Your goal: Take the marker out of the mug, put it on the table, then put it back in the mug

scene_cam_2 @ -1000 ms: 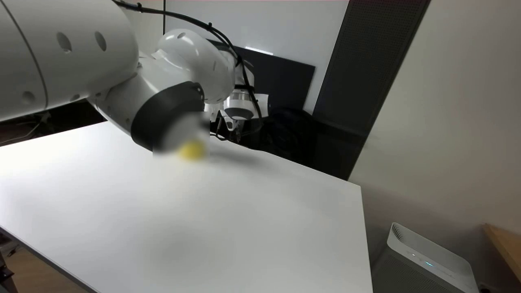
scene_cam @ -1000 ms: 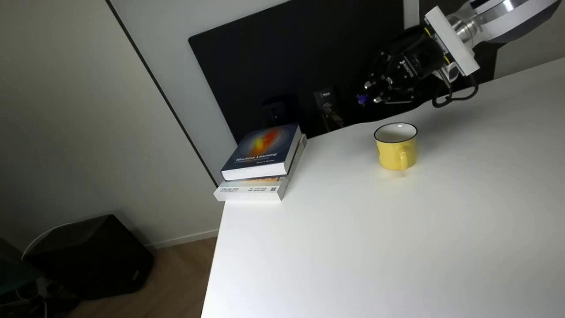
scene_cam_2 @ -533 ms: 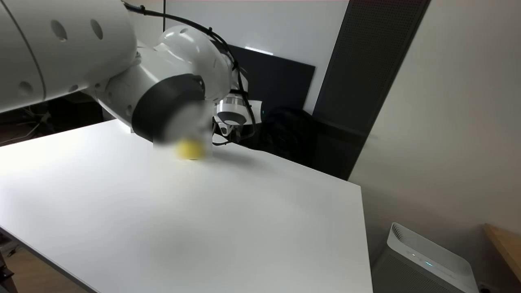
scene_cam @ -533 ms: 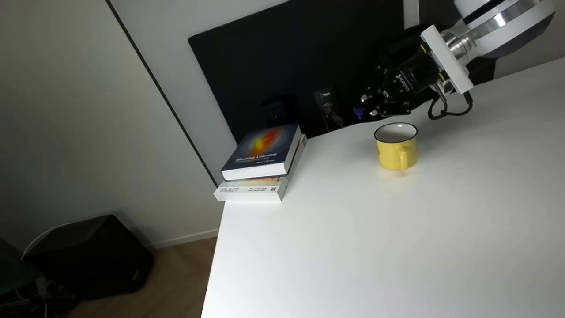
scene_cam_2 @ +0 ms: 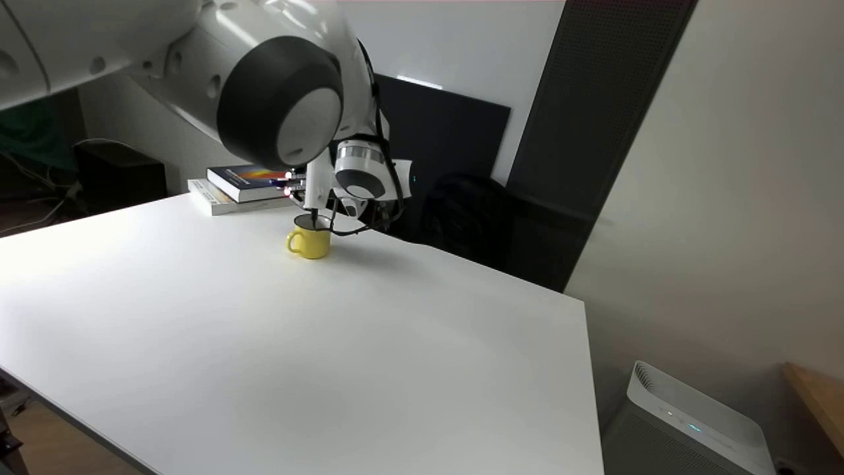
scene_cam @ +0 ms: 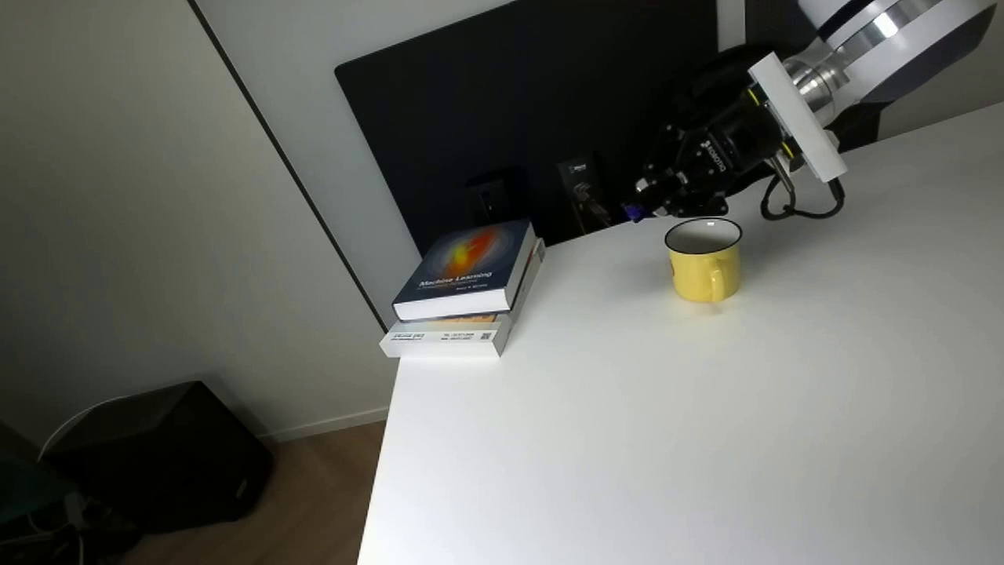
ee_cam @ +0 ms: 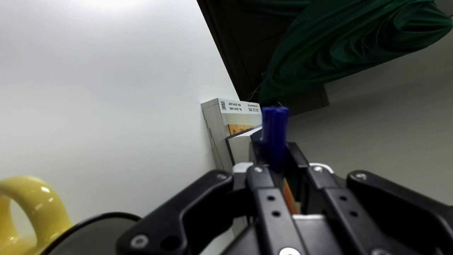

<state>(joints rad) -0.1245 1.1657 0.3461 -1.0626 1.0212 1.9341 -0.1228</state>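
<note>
Fingers (ee_cam: 260,177) pinching the marker (ee_cam: 275,131), blue-purple cap end poking out past them; rest of it lost in the grip. Marker is out of the mug (scene_cam: 706,271), up in the air, cap end slanting down; exact height hard to read. Mug upright on the desk (scene_cam: 627,431), very near the fingers, handle at lower left in the wrist view. Book stack (scene_cam: 471,271) sits beyond the cap end there. Step, best guess: laying the marker on the desk; could be the return, can't tell which. To do it well: hold the pinch firm, move clear of the mug first so nothing knocks the rim, pick a spot between mug and books, in from the edge. Tilt the grip till the marker runs level, lower slowly until it touches along its length, then ease the fingers apart and back straight off. Main risk: letting go high, pen shape bounces or rolls. If it's the return, stand the marker steep and centre it over the mug's mouth before dropping in.
</note>
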